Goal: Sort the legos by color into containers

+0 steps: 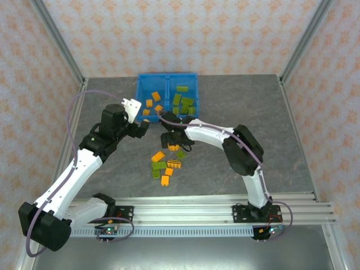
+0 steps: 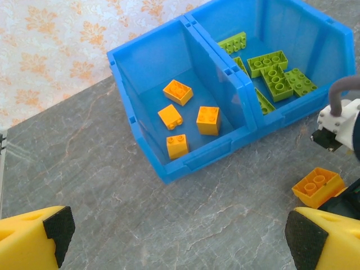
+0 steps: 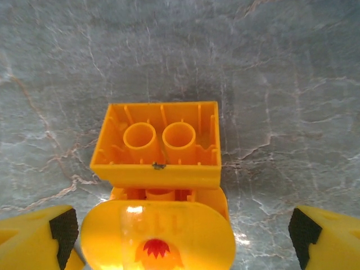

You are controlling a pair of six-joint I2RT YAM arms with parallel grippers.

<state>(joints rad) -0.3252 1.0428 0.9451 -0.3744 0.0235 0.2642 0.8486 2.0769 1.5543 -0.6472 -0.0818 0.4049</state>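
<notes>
Right wrist view has the right hand [image 3: 180, 228] open, fingers wide apart, with an upturned orange brick [image 3: 157, 143] just ahead at 12 o'clock, its long axis running 9 to 3. Also open and empty, the left hand [image 2: 181, 228] faces the containers [image 2: 121, 56], where orange pieces [image 2: 208, 120] lie in the 9 o'clock bin.

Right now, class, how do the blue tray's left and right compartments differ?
The left compartment holds four orange bricks; the right compartment holds lime green bricks. The orange bricks lie apart; the green bricks crowd together. The orange bricks are short; some green bricks are longer. Both compartments are blue, open-topped and joined.
</notes>
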